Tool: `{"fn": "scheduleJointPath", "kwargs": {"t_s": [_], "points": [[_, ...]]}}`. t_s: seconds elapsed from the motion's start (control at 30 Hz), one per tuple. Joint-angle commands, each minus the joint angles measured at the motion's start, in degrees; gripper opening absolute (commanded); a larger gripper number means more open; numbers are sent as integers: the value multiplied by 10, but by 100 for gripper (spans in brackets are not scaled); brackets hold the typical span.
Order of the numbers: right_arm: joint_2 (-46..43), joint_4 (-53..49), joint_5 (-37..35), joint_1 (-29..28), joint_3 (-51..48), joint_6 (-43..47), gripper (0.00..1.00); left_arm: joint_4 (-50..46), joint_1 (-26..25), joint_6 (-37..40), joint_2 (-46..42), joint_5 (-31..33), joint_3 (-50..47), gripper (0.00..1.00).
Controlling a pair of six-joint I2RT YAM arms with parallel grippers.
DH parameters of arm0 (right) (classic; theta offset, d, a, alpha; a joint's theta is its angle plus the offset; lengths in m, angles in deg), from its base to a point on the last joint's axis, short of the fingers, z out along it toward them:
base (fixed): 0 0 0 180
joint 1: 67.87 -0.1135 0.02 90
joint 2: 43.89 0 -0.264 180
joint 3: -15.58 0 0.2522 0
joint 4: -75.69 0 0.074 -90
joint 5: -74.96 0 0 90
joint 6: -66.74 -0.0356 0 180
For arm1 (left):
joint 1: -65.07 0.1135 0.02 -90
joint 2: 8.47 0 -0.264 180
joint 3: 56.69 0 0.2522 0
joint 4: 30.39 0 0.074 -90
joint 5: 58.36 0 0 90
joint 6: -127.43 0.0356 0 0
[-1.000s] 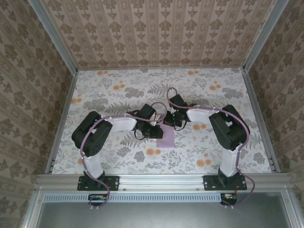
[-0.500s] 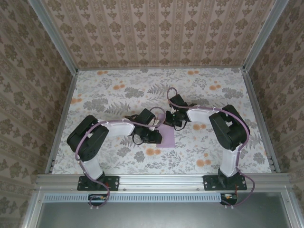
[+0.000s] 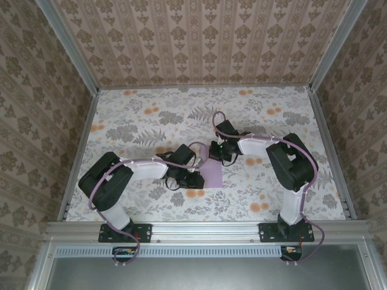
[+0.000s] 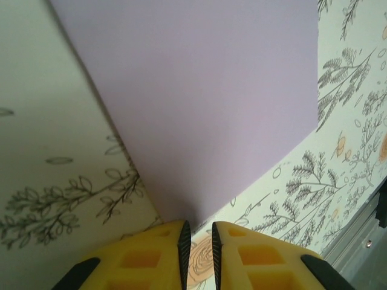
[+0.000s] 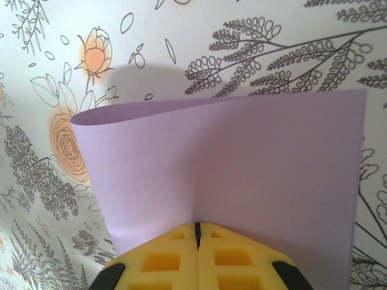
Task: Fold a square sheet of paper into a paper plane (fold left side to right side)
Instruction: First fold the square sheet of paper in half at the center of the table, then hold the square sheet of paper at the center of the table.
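The pale lilac sheet of paper lies mid-table, doubled over with a rounded, unpressed fold along one side. My right gripper is shut, its yellow fingertips resting on the top layer near the far edge; I cannot tell whether it pinches the paper. My left gripper sits low at the sheet's near left corner. In the left wrist view the paper ends in a corner just ahead of the left gripper, whose jaws stand a narrow gap apart with the printed table showing between them.
A flower-print cloth covers the table. Patterned walls in aluminium frames close in the left, right and back. A metal rail runs along the near edge, close to the left gripper.
The left arm has swung its elbow outward, and its gripper slid along the paper's left side toward the near corner. The right gripper has stayed put.
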Motion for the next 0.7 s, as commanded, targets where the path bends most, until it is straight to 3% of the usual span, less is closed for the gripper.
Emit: {"fn": "scheduleJointPath", "kwargs": {"t_s": [0.0, 0.23, 0.67], "points": [[31, -59, -36, 12, -15, 10, 0, -66, 3, 8, -17, -18, -10, 23], [24, -55, -30, 12, -16, 13, 0, -93, 40, 44, -28, -32, 62, 25], [19, -48, -17, 10, -17, 13, 0, -81, 57, 76, 97, -36, 163, 25]]}}
